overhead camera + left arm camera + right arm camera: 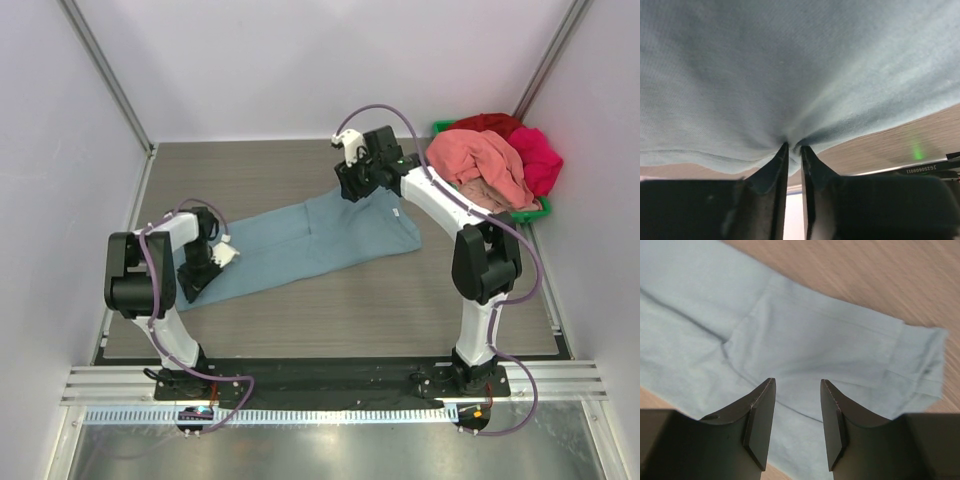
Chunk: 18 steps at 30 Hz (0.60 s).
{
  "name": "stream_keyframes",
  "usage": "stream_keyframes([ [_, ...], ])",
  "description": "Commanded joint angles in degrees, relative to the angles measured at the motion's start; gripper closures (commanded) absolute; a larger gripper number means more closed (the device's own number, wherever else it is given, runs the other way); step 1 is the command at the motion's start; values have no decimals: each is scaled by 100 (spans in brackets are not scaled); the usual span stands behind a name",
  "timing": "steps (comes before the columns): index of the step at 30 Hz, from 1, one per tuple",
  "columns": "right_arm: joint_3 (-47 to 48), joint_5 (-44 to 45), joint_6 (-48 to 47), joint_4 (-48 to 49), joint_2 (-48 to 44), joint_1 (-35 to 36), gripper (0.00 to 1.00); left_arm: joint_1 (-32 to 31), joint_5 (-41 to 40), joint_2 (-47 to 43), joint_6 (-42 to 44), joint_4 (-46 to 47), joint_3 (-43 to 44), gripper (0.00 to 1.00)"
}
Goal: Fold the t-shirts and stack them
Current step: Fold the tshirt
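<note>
Blue-grey t-shirt [310, 240]: soft cloth pulled out into one long strip on the table. It slants, with the left end nearer the arm bases and the right end farther back.
Table [350, 310]: brown wood with fine lines in it. The long shirt lies across the middle of it.
Left gripper [794, 146]: its two dark fingers are pressed close, with a bit of the blue-grey cloth pinched between the tips. The cloth bunches into small folds right there and fills most of the left wrist view. From above, this gripper sits at the left end of the strip.
Right gripper [797, 382]: its two dark fingers stand apart with a clear gap, and nothing is between them. It is over the right end of the shirt, at the far edge. The tips do not touch the cloth.
Sleeve [920, 360]: a short sleeve with a sewn edge sticks out to the right of the fingers and lies flat on the wood.
Green bin [535, 212]: it sits in the far right corner. Only bits of its rim show.
Salmon-pink t-shirt [478, 160]: it is heaped on top of the bin, just beside the right arm.
Magenta t-shirt [538, 158]: it is crumpled to the right of the pink one and touches it.
Red t-shirt [487, 123]: it peeks out behind the pink one at the back of the heap.
</note>
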Motion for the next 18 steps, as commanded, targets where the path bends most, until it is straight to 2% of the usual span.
stream_keyframes([
  [1,356,488,241,302,-61,-251,53,10,28,297,-40,456,-291,87],
  [2,435,611,258,311,-18,-295,53,-155,46,306,-75,456,-317,94],
  [4,489,709,267,337,97,-435,53,-183,107,314,-120,474,-352,100],
  [10,629,964,285,373,579,-804,53,-218,64,139,-173,474,-572,100],
  [18,761,946,-67,56,1266,-937,53,-218,-182,-397,-14,211,-722,100],
])
